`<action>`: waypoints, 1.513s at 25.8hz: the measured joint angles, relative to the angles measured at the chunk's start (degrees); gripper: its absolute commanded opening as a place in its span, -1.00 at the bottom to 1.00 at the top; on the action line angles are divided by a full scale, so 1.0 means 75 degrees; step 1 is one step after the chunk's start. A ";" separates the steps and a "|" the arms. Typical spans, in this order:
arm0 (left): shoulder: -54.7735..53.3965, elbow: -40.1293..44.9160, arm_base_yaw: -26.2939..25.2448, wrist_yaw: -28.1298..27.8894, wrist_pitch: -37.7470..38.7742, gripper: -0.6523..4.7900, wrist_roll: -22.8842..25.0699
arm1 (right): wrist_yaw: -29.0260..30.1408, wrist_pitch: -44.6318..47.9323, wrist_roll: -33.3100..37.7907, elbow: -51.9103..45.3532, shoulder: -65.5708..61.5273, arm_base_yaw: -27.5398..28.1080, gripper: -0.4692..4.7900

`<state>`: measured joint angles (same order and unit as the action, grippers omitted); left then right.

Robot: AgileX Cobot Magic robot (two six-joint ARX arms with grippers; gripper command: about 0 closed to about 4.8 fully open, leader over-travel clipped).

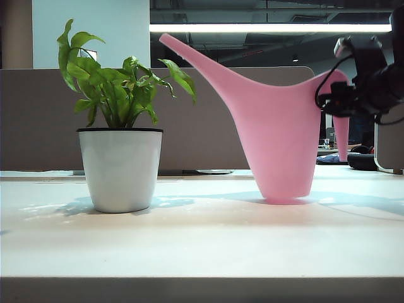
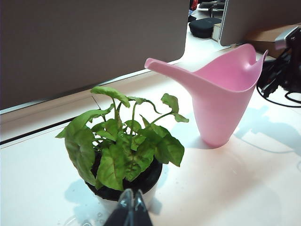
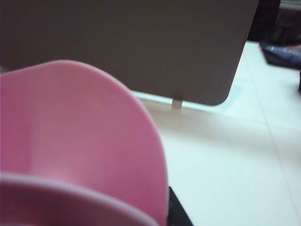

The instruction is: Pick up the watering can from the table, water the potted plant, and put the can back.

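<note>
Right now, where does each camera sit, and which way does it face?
Exterior view: low at the table's front edge, facing potted plant and watering can side-on; the right end effector at the can's handle.
Left wrist view: above the plant, looking down; left end effector tips shut.
Right wrist view: pressed against the can; dark finger shows.
All share the can.

Exterior view: low, near tabletop level, facing plant and can side-on.
Left wrist view: raised, looking down over the left tool at plant; can beyond.
Right wrist view: very near the can, blurred; right tool's tips hidden.
Shared: exterior and left wrist views both show plant, can, tabletop.
</note>
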<state>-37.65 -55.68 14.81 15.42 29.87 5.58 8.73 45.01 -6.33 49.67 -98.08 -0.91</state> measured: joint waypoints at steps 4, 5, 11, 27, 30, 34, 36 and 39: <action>0.0000 0.0000 0.0000 0.0000 -0.0003 -0.78 0.0003 | -0.0006 0.0082 -0.0023 0.0003 0.0697 0.0003 -0.28; -0.0003 0.0000 0.0003 0.0000 -0.0003 -0.78 0.0003 | 0.0003 0.0079 -0.0026 0.0003 0.0810 0.0003 -0.28; 0.0000 0.0000 0.0000 0.0000 -0.0003 -0.78 0.0000 | 0.0047 -0.0262 -0.1294 0.0009 0.1644 -0.0026 -0.28; 0.0000 0.0000 0.0003 0.0012 0.0000 -0.78 0.0000 | -0.0629 -0.1542 -0.4019 0.0801 0.1918 -0.0810 -0.28; 0.0000 0.0000 0.0003 0.0020 0.0000 -0.78 0.0000 | -0.0766 -0.1588 -0.4237 0.0927 0.1920 -0.0877 -0.28; 0.0023 0.0003 0.0003 0.0143 0.0003 -0.78 0.0000 | -0.1000 -0.1530 -0.4686 0.1061 0.1947 -0.0895 -0.31; 0.0050 0.0000 0.0003 0.0143 0.0000 -0.78 -0.0003 | -0.1029 -0.1536 -0.4975 0.1078 0.1967 -0.0901 -0.32; 0.0047 0.0003 0.0003 0.0143 0.0003 -0.78 0.0000 | -0.1107 -0.1530 -0.5246 0.1116 0.1996 -0.1000 -0.37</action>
<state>-37.30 -55.66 14.83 16.49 29.89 5.58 0.43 33.54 -45.67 58.04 -83.11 -8.40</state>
